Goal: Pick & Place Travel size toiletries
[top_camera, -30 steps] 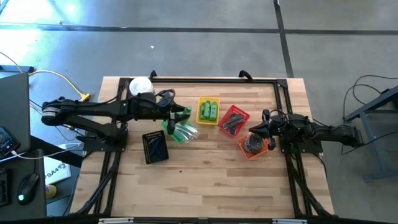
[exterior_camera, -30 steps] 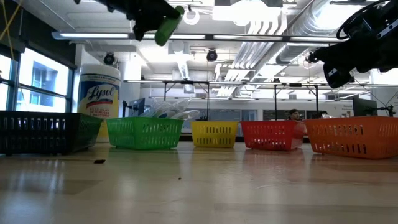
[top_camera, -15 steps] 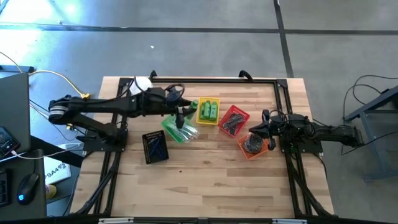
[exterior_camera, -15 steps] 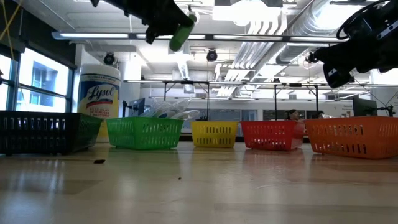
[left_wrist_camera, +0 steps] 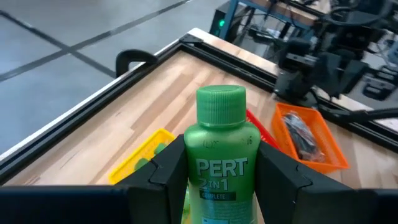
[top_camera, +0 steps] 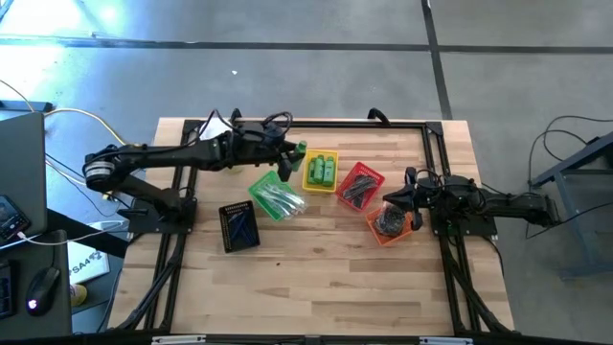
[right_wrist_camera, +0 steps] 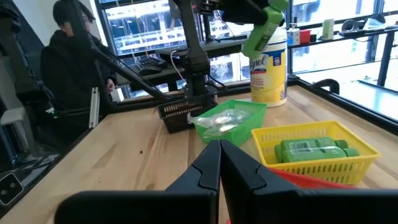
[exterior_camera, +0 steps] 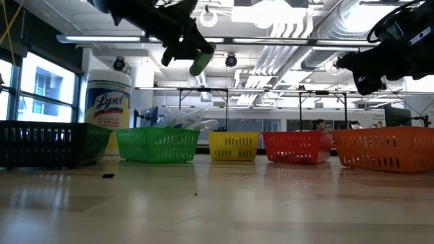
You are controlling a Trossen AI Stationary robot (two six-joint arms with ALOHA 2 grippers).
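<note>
My left gripper (top_camera: 290,153) hangs over the table, just on the far-left side of the yellow basket (top_camera: 321,171), shut on a small bright green bottle (left_wrist_camera: 222,163). The same bottle (exterior_camera: 201,59) shows high above the row of baskets in the low view. More green bottles (right_wrist_camera: 311,149) lie in the yellow basket. Clear-wrapped pieces (top_camera: 283,200) lie in the green basket, dark sticks (top_camera: 358,188) in the red one and dark grey discs (top_camera: 389,222) in the orange one. My right gripper (right_wrist_camera: 219,163) waits shut by the orange basket at the table's right. My left gripper pinches the green bottle's body (left_wrist_camera: 186,177) between its two fingers, one on each side below the shoulder. The fingers come from the table's left, nearly level and slanting a little down, and lie along the bottle. The cap (left_wrist_camera: 221,107) sticks out ahead of the fingertips. The bottle is lifted clear.
A big white-lidded yellowish jar (right_wrist_camera: 268,65) stands at the far left, a black basket (top_camera: 238,226) nearer the front. The baskets stand in a loose row across the middle. Bare wood lies toward the near edge. A person (right_wrist_camera: 65,59) sits beyond the table.
My left gripper has carried the green bottle from over the green basket toward the table's far edge and right, to beside the yellow basket, sinking slightly. It stays shut on the bottle, which remains clear of everything.
</note>
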